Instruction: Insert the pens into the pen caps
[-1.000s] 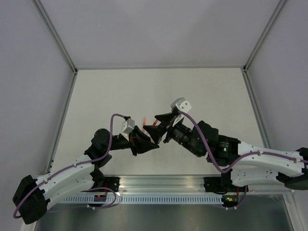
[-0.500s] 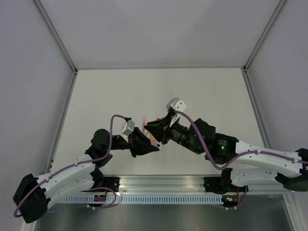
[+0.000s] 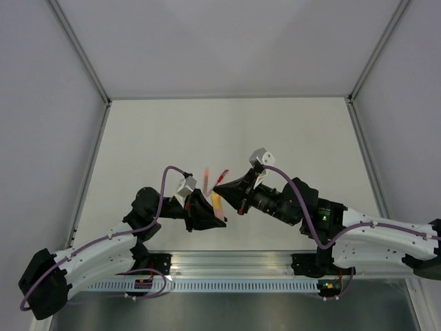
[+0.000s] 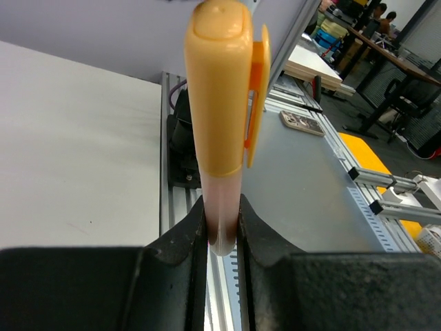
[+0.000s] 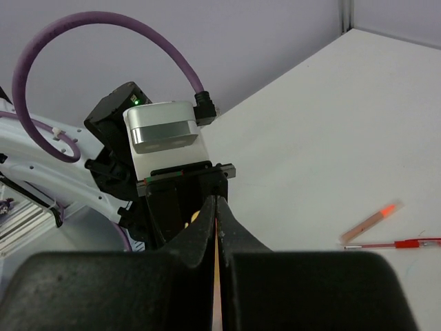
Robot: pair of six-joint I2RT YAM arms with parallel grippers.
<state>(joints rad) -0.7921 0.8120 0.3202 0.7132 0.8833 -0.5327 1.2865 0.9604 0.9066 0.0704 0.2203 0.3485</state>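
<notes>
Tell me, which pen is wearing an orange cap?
The pen gripped in the left end effector: an orange cap sits on its far end. The pink pen and red pen lie loose on the table.

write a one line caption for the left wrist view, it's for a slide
Left gripper clamped on the pinkish pen, orange cap fitted on its far end, white table at left.
</notes>
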